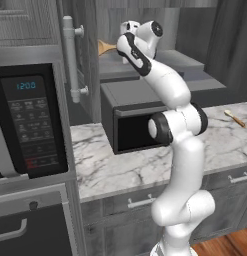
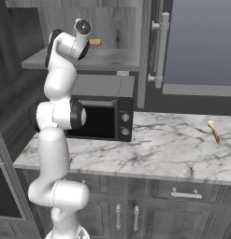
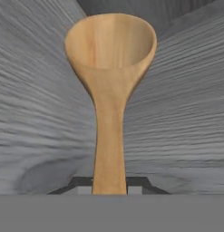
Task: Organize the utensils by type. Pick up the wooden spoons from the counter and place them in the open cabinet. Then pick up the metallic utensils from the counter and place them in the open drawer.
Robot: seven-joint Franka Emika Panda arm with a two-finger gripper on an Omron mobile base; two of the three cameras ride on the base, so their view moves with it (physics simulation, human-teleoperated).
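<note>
The gripper (image 3: 109, 189) is closed tight on the handle of the long wooden spoon (image 3: 109, 90), which is held up inside the open cabinet (image 1: 145, 62) above its grey shelf. The spoon is judged to be light, stiff and hard to break, a bit smooth, and best held on the thin handle, not the round bowl. The number 12:00 can be read on the large microwave's panel (image 1: 27, 117).

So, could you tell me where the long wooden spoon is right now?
The long wooden spoon is held in the tool, up inside the open cabinet above the microwave, bowl pointing inward.
</note>
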